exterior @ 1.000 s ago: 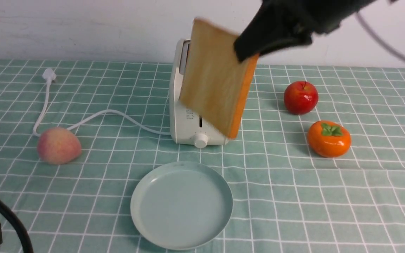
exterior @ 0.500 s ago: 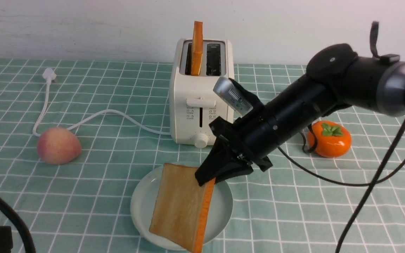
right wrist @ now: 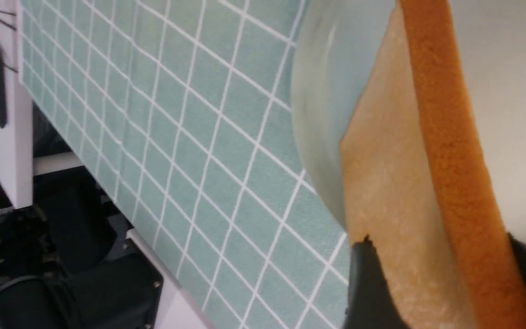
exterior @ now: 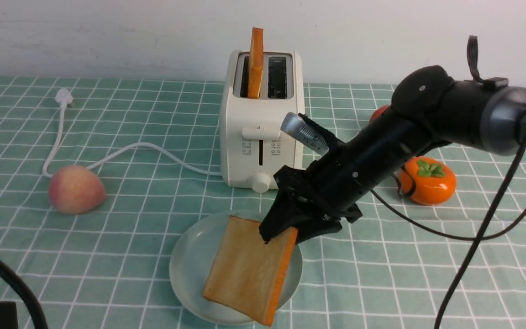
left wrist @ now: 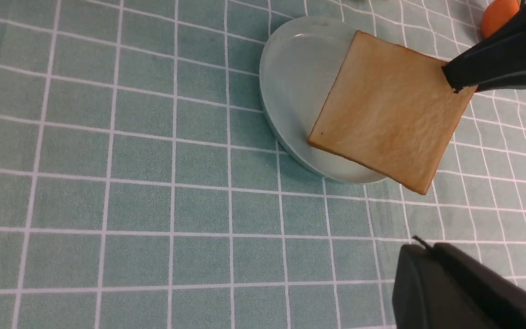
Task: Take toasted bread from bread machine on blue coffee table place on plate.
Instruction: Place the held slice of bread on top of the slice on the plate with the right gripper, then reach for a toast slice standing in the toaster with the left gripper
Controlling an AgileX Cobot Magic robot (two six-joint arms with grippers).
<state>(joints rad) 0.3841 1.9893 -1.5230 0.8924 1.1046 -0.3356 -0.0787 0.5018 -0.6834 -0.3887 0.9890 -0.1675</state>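
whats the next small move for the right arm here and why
Likely open the right gripper wide and lift it back off: the toast slice leans on the plate, one corner overhanging the rim, its upper corner between the jaws. Whether they grip it, I cannot tell.

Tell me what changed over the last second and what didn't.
The right gripper carried one toast slice from in front of the toaster down to the plate, where it now rests tilted, its near corner past the rim. The jaws still flank its far corner; whether they have let go is unclear. Unmoved: the second slice in the toaster's slot, the peach, the persimmon, the plate.
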